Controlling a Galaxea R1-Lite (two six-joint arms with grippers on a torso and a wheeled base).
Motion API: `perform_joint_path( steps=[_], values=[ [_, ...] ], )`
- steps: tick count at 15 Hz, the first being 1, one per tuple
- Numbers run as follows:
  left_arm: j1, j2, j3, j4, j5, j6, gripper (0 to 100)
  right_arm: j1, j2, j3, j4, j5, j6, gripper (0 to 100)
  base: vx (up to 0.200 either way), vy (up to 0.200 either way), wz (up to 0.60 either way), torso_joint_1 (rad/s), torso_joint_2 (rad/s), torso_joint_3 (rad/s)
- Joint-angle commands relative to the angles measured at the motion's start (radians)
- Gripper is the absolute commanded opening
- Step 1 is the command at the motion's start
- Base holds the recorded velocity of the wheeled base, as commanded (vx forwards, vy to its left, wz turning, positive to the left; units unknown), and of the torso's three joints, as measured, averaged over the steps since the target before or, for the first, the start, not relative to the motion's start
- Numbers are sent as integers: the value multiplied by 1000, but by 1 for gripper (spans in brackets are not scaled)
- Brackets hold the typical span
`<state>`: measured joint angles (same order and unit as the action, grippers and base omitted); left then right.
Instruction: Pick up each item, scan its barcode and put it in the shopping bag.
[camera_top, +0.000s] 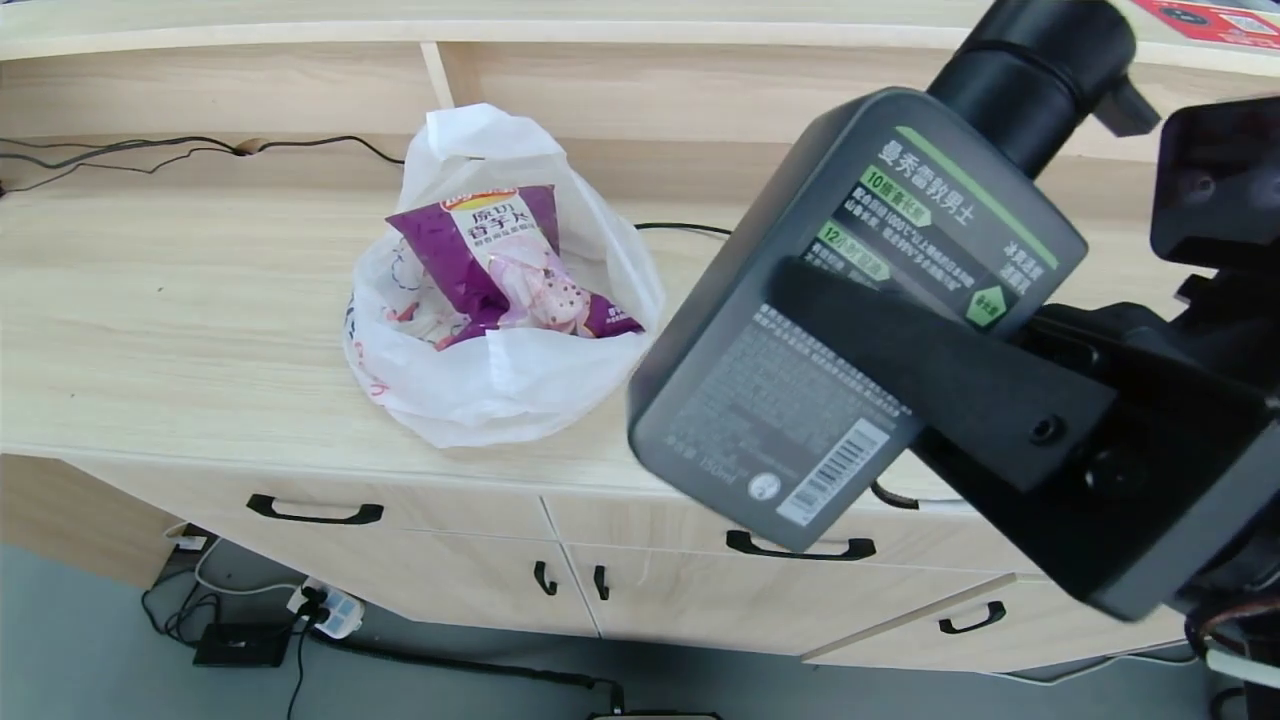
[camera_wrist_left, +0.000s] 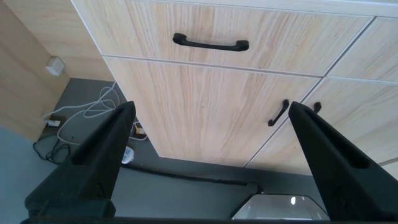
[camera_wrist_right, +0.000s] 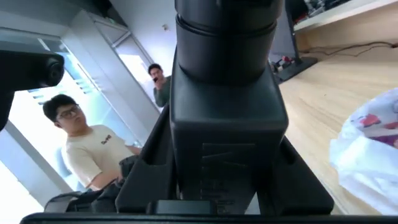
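My right gripper (camera_top: 900, 360) is shut on a dark grey bottle (camera_top: 800, 350) with a black cap, held up close to the head camera with its barcode label facing it. The same bottle (camera_wrist_right: 224, 124) sits between the right gripper's fingers (camera_wrist_right: 149, 168) in the right wrist view. A white shopping bag (camera_top: 500, 330) stands on the wooden counter (camera_top: 150, 300), left of the bottle, with a purple chip packet (camera_top: 490, 260) inside it. My left gripper (camera_wrist_left: 211, 155) is open and holds nothing, low in front of the cabinet drawers.
Drawers and doors with black handles (camera_top: 315, 512) run below the counter; one drawer (camera_top: 940, 620) at the right is ajar. Cables (camera_top: 150, 150) lie along the counter's back. A power strip (camera_top: 330, 610) and cables lie on the floor.
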<state>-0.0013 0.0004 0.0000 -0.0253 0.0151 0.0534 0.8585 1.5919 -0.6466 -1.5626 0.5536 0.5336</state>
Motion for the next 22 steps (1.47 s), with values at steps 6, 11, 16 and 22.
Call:
perform_joint_path(
  steps=[6,11,16,22],
  values=[
    [0,0,0,-1,0,-1,100,51,57,-64,-5,-1,106,0,0,0,0,0,0,0],
    [0,0,0,-1,0,0,100,51,11,1,-8,-1,144,0,0,0,0,0,0,0],
    [0,0,0,-1,0,0,100,50,-21,42,-8,-1,147,0,0,0,0,0,0,0],
    [0,0,0,-1,0,0,100,-13,-18,10,-8,-58,63,0,0,0,0,0,0,0]
  ],
)
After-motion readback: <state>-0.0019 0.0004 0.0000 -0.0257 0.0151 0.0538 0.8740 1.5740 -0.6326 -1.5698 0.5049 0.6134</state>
